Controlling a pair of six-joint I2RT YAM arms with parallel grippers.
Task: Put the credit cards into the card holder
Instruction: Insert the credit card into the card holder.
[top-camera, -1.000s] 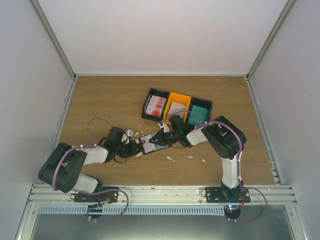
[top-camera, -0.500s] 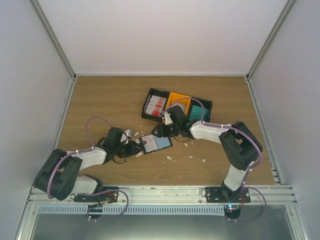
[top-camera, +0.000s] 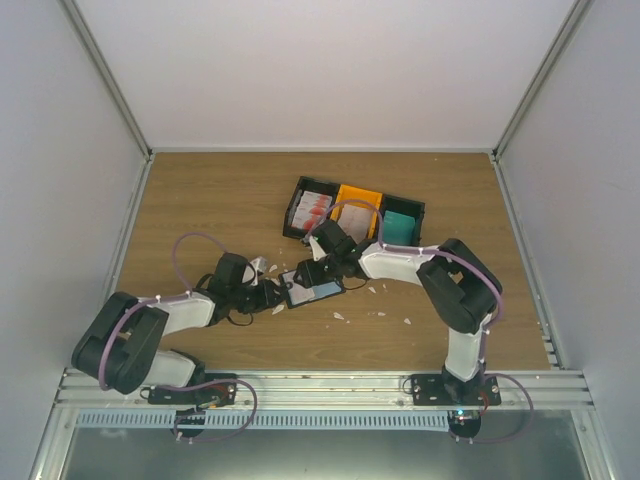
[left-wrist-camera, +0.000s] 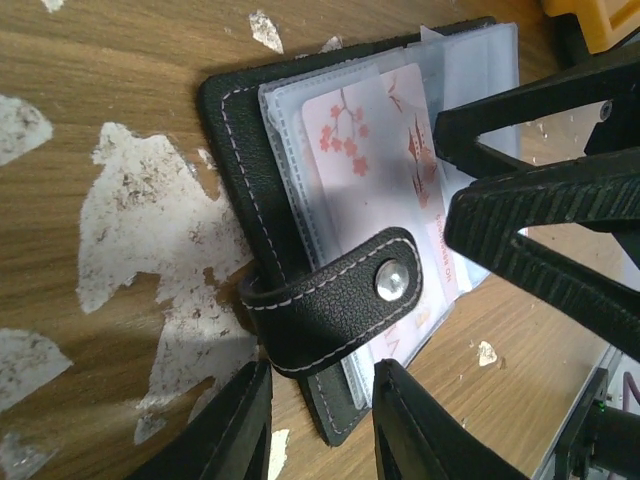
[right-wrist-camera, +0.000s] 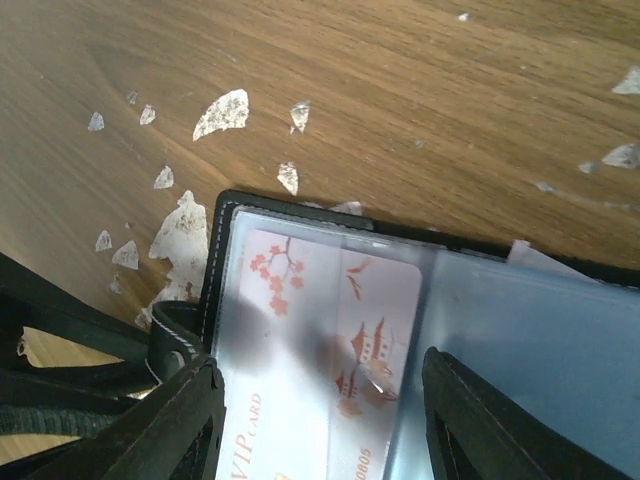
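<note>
The card holder (top-camera: 314, 289) lies open on the table, black outside (left-wrist-camera: 235, 130) with clear sleeves inside. A red-and-white credit card (left-wrist-camera: 370, 150) sits in its left sleeve, and the right wrist view looks down on that card (right-wrist-camera: 320, 330). My left gripper (left-wrist-camera: 320, 430) straddles the holder's near corner and snap strap (left-wrist-camera: 340, 310), its jaws slightly apart and not pinching. My right gripper (right-wrist-camera: 320, 420) hovers wide open just over the card, holding nothing. From above, the left gripper (top-camera: 275, 296) and right gripper (top-camera: 307, 272) meet at the holder.
Three trays stand behind the holder: a black one with red-and-white cards (top-camera: 312, 210), an orange one (top-camera: 356, 205) and a black one with teal cards (top-camera: 400, 225). White scraps (left-wrist-camera: 150, 220) are scattered over the wood around the holder.
The right gripper opened, lifted off toward the trays, then came back over the holder's left page. The left gripper's jaws loosened. The card stays in the sleeve.
</note>
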